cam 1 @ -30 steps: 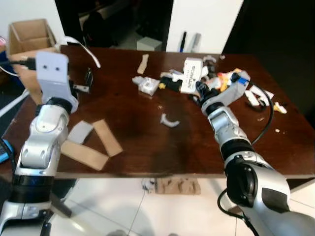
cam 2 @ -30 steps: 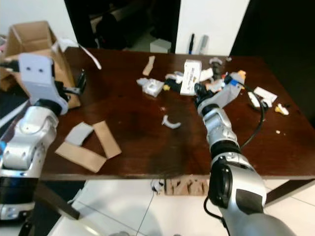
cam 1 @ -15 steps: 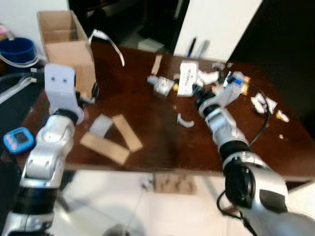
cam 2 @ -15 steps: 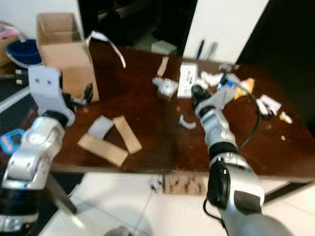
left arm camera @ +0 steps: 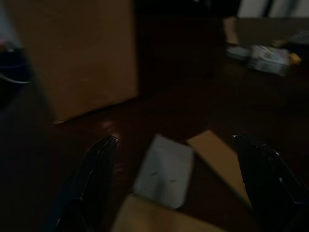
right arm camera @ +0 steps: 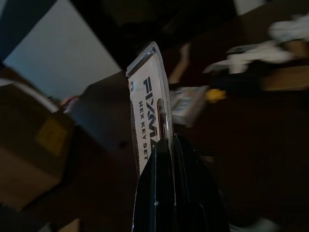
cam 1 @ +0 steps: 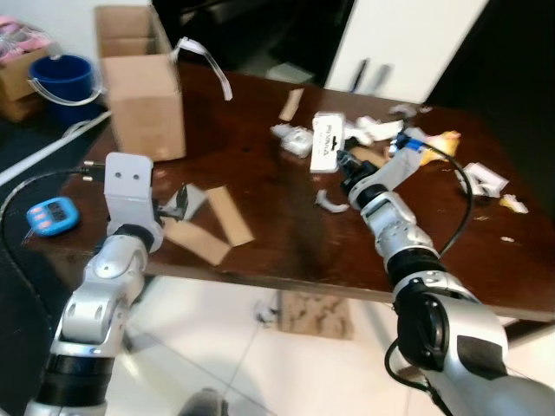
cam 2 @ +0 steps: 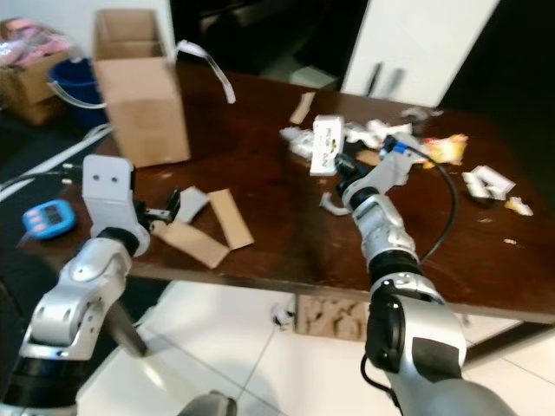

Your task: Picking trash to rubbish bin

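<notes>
**Right gripper has the hex key packet pinched, box waits on the far left**

The right gripper (right arm camera: 166,145) has its two black fingers pressed together on the edge of a white hex key packet (cam 1: 325,146), lifted well above the dark table (cam 1: 260,243) amid the litter on the far right side. The cardboard box (cam 1: 143,82), the likeliest bin here, stands open at the far left corner, well apart from the packet. The carry will probably go best if the pinch stays firm on that thin edge, the packet rides high over the clutter, and it is let go only once it is above the box's open top.

The left gripper (left arm camera: 174,154) hovers with fingers spread over the near left scraps.

The count: two boxes, one blue bucket (cam 1: 61,78) on the floor between them, two brown cardboard strips (cam 1: 227,215), one grey card (left arm camera: 164,170) between them, one small curved white scrap (cam 1: 327,204), one blue timer (cam 1: 50,215) on the table's left edge. The far pile is too jumbled to count.
</notes>
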Motion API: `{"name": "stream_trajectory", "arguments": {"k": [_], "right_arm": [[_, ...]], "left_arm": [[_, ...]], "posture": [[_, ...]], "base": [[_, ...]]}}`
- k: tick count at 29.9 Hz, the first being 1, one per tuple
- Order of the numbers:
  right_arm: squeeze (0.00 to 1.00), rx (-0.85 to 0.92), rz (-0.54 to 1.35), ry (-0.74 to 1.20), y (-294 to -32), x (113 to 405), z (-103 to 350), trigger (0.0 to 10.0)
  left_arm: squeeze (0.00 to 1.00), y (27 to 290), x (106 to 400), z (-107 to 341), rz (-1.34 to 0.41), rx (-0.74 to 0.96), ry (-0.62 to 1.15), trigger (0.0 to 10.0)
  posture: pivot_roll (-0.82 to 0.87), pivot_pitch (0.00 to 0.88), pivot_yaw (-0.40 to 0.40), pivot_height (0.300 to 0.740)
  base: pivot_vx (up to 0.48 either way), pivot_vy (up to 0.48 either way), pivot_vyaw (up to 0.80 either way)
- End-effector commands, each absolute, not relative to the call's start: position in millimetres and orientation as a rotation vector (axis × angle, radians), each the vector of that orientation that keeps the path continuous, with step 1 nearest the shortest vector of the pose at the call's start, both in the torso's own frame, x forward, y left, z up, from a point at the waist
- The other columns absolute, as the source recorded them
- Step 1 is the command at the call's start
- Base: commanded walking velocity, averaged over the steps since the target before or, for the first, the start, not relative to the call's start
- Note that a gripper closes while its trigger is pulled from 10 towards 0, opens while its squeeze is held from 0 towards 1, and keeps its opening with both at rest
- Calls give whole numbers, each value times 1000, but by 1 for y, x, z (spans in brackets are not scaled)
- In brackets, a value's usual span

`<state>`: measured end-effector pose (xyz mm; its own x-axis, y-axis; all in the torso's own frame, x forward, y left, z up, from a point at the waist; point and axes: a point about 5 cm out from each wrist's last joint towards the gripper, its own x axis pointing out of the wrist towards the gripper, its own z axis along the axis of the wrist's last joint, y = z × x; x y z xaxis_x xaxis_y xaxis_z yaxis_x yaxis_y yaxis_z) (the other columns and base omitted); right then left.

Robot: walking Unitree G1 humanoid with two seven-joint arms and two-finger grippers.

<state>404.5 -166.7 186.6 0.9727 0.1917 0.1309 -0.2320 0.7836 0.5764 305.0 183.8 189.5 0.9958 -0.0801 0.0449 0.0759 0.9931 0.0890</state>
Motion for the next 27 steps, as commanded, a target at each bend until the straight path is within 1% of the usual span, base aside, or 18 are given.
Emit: {"name": "stream_trajectory", "arguments": {"k": [1, 3, 5, 7, 8, 10, 12, 18, 23, 27], "right_arm": [[0, 614, 213, -50, -172, 403, 183, 10000], [0, 610, 214, -48, -172, 403, 183, 10000], [0, 604, 216, -43, -171, 403, 183, 10000], [0, 604, 217, -42, -171, 403, 183, 10000], [0, 602, 218, -39, -170, 403, 182, 10000], [0, 601, 218, -34, -170, 403, 181, 10000], [0, 596, 220, -24, -168, 402, 179, 10000], [0, 591, 220, -20, -169, 402, 179, 10000], [0, 585, 216, -17, -171, 401, 178, 10000], [0, 577, 213, -17, -175, 400, 177, 10000]], "left_arm": [[0, 186, 303, 184, -77, 104, -20, 10000], [0, 190, 304, 183, -69, 114, -10, 10000], [0, 206, 304, 179, -31, 170, 35, 10000], [0, 208, 304, 179, -26, 177, 39, 10000], [0, 218, 305, 176, -1, 241, 59, 10000], [0, 230, 305, 172, 29, 248, 85, 10000], [0, 244, 306, 169, 63, 291, 123, 10000], [0, 253, 306, 166, 71, 304, 148, 10000], [0, 268, 307, 159, 61, 310, 148, 10000], [0, 268, 311, 162, 11, 314, 121, 10000]], "posture": [[258, 136, -116, 740], [258, 136, -118, 740], [253, 137, -123, 740], [253, 137, -123, 740], [251, 138, -123, 740], [249, 143, -128, 740], [249, 143, -128, 740], [244, 154, -134, 740], [223, 179, -139, 740], [210, 200, -142, 740]], "base": [[0, 0, 0], [0, 0, 0], [0, 0, 0], [0, 0, 0], [0, 0, 0], [0, 0, 0], [0, 0, 0], [0, 0, 0], [0, 0, 0], [0, 0, 0]]}}
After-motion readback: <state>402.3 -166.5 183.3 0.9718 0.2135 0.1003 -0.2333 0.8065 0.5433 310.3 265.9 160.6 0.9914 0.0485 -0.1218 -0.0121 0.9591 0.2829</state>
